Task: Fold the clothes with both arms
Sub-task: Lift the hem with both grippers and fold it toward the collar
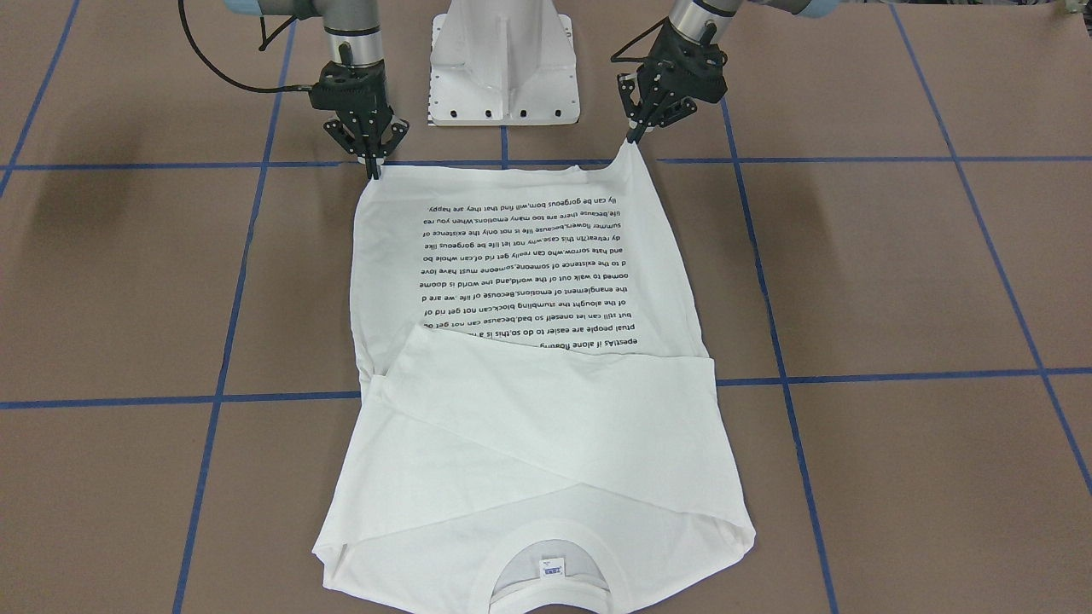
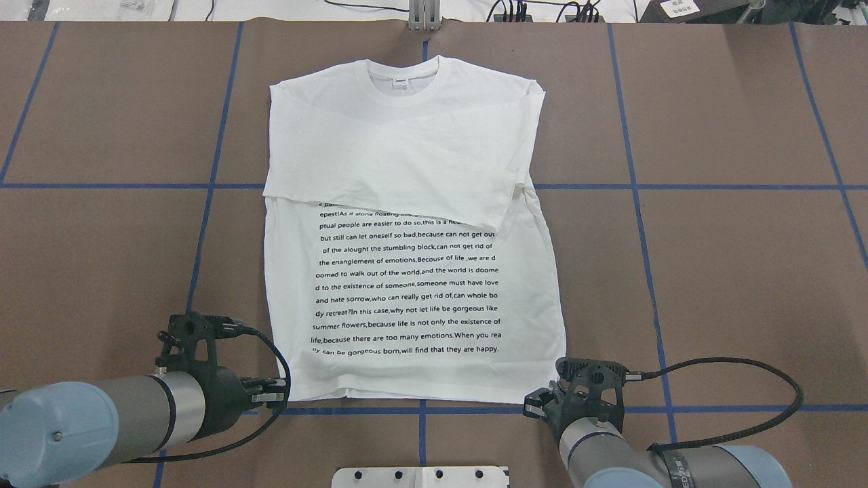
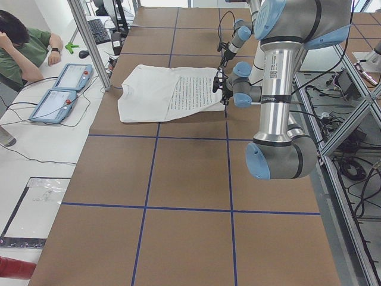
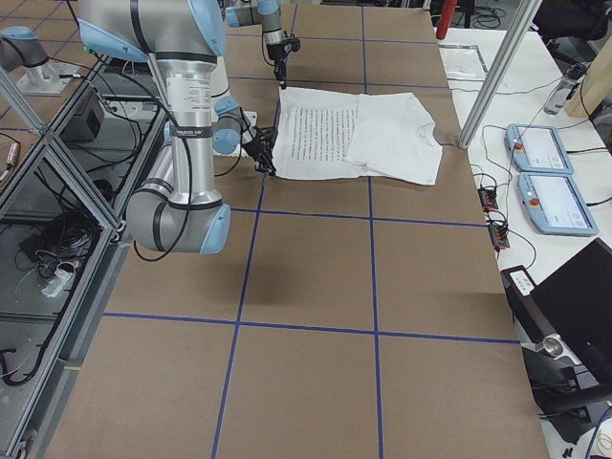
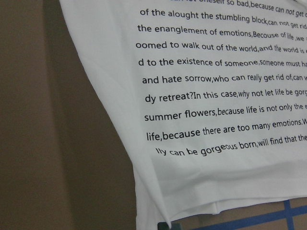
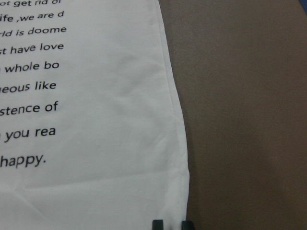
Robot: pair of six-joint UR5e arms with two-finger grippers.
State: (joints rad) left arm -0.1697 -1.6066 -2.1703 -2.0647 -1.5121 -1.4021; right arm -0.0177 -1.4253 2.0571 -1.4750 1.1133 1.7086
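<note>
White pedestal base (image 1: 503,68) | near shirt (image 1: 529,443) hem | on brown table (image 1: 896,273)

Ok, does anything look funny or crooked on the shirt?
A little. The folded sleeve across the shirt lies slanted, so its edge cuts crookedly over the top lines of the printed text. The hem corner at the left gripper is pulled up into a peak, not lying flat.
</note>
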